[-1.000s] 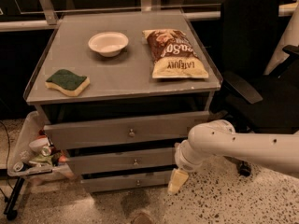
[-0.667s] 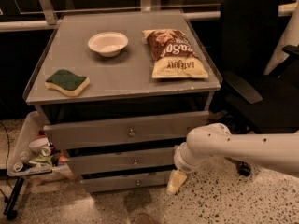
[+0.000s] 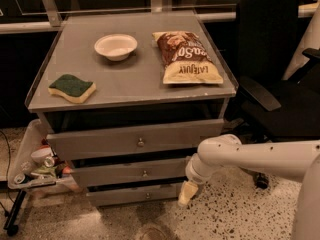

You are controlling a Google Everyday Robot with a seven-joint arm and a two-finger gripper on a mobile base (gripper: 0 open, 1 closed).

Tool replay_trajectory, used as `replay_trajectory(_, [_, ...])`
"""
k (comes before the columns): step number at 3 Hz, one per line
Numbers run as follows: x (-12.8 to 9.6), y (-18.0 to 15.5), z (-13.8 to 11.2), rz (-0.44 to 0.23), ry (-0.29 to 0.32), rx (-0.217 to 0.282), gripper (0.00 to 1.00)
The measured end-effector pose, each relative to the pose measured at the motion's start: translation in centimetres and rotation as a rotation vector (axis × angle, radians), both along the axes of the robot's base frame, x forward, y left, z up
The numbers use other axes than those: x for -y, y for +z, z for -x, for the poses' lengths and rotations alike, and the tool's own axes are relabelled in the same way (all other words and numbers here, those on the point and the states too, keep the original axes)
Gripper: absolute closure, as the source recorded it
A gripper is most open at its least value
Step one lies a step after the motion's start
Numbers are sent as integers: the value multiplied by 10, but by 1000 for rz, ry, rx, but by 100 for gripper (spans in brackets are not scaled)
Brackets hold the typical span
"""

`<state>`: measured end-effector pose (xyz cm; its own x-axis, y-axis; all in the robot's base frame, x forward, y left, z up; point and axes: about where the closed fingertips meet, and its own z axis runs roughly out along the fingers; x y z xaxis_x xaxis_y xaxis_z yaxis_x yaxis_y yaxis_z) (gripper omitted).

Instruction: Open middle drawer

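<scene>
The grey cabinet (image 3: 130, 89) has three flat-fronted drawers, each with a small round knob. The middle drawer (image 3: 115, 173) has its knob (image 3: 145, 173) near the centre of its front; it sits between the taller top drawer (image 3: 100, 143) and the narrow bottom drawer (image 3: 125, 196). All three fronts stand slightly out, stepped. My gripper (image 3: 185, 194) hangs from the white arm (image 3: 250, 154), low at the right end of the drawers, beside the bottom drawer's right edge and right of and below the middle knob.
On the cabinet top lie a white bowl (image 3: 115, 46), a chip bag (image 3: 186, 57) and a green-and-yellow sponge (image 3: 72, 87). A black office chair (image 3: 272, 69) stands at the right. A tray of clutter (image 3: 35, 169) sits at the left.
The arm and gripper have edged slightly left, closer to the drawers' right end. The drawers have not moved.
</scene>
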<state>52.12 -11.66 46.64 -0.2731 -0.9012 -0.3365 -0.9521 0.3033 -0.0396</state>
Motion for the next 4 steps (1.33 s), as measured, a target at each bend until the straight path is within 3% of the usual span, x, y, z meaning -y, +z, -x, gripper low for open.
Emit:
replay_trajectory(3, [5,-33,-47,16,-4,24,0])
replay_trajectory(4, [2,-44,-52,23,6,10,0])
